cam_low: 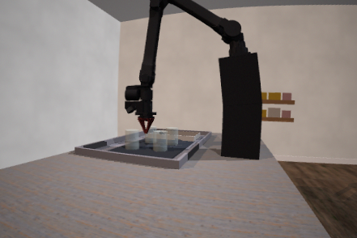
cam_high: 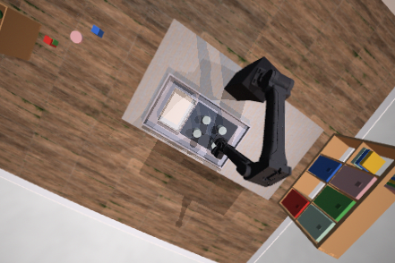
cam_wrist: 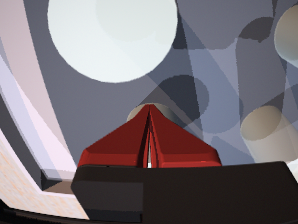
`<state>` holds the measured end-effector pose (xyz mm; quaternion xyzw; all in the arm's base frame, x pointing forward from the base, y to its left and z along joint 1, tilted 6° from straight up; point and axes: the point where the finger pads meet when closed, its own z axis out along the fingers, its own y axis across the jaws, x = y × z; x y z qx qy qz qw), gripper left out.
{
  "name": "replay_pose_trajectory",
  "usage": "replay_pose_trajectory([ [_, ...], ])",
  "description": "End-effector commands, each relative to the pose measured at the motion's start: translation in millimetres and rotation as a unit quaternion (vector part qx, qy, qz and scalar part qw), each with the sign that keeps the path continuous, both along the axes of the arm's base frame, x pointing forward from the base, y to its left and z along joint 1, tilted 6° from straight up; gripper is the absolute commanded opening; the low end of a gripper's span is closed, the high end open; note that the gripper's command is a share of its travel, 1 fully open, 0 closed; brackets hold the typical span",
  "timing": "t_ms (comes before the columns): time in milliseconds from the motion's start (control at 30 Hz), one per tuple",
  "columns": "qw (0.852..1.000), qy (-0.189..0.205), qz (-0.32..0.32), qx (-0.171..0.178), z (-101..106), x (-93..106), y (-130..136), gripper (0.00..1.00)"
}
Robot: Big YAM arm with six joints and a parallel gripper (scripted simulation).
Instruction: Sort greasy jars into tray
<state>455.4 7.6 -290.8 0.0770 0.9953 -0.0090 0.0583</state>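
Note:
Four clear glass jars stand mouth down on the dark drying mat [cam_high: 212, 131]. In the overhead view three show as pale discs [cam_high: 206, 120] [cam_high: 197, 133] [cam_high: 222, 130]. The fourth jar [cam_high: 214, 145] is mostly hidden under my gripper [cam_high: 217, 149] at the mat's near edge. In the side view my gripper's red fingers [cam_low: 146, 129] are shut, with the tips at about jar-top height among the jars [cam_low: 160, 141]. In the wrist view the shut tips [cam_wrist: 150, 111] cover most of one jar [cam_wrist: 136, 113], and a large jar top [cam_wrist: 112, 22] lies ahead. Nothing is between the fingers.
The pale tray [cam_high: 178, 109] sits beside the mat inside the same grey frame [cam_low: 142, 158] on the steel table top. The arm's black base column [cam_low: 240, 106] stands behind the mat. Two more jars show at the right of the wrist view [cam_wrist: 269, 129] [cam_wrist: 290, 26].

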Motion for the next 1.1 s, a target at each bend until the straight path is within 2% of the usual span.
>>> replay_pose_trajectory([
  [0, 1.000, 0.004, 0.003, -0.001, -2.5, -1.1, -2.4, 0.00],
  [633, 1.000, 0.004, 0.003, -0.001, -2.5, -1.1, -2.4, 0.00],
  [667, 1.000, 0.004, 0.003, -0.001, -2.5, -1.1, -2.4, 1.00],
  [1067, 1.000, 0.004, 0.003, -0.001, -2.5, -1.1, -2.4, 1.00],
])
